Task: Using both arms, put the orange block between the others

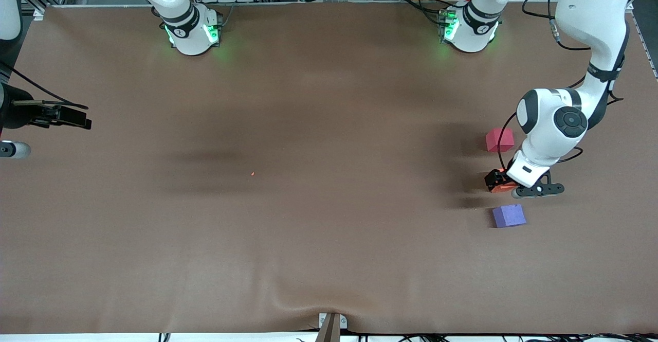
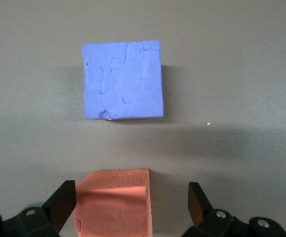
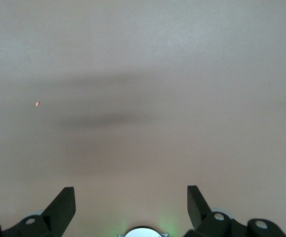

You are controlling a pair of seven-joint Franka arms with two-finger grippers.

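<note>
A broad worktop (image 1: 308,126) covered in a brown cloth fills the room, the cloth rippling up in a small fold at the edge closest to the front camera. Three foam cubes sit on it in a row toward the left arm's end. The pinkish-red cube (image 1: 499,140) lies farthest from the front camera, the purple-blue cube (image 1: 509,215) nearest, its top face rough and patchy. The orange block (image 1: 501,185) rests between them, apart from both. A tiny orange speck (image 1: 252,174) lies alone near the middle of the cloth. The two white arm bases (image 1: 193,33) stand bolted along the worktop's top edge.
</note>
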